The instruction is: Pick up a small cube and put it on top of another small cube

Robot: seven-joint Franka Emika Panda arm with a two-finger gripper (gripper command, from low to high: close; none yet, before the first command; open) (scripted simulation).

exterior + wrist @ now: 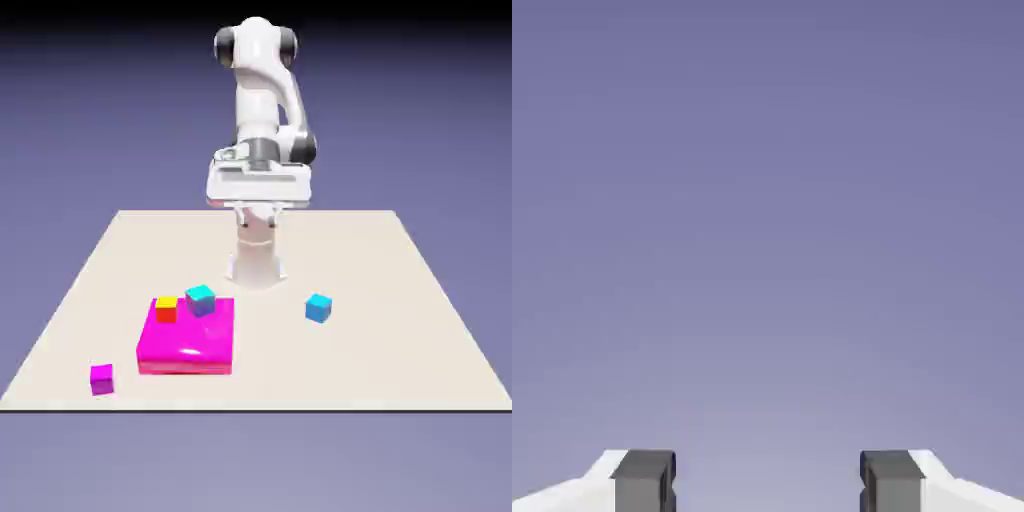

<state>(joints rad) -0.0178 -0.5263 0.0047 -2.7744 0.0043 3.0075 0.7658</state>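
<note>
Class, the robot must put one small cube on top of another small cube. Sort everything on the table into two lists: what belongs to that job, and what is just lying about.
Belongs to the job:
- small magenta cube, alone near the table's front
- gripper, open and empty
- a second small cube to stack on; which one cannot be told

Lying about:
- flat magenta block
- the other small cubes: blue cube, teal-topped purple cube, yellow-topped red cube

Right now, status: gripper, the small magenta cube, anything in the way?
Gripper open, empty, up by the base. Small magenta cube alone at table's near corner, exterior view's left. Flat magenta block sits between arm and cube.
</note>
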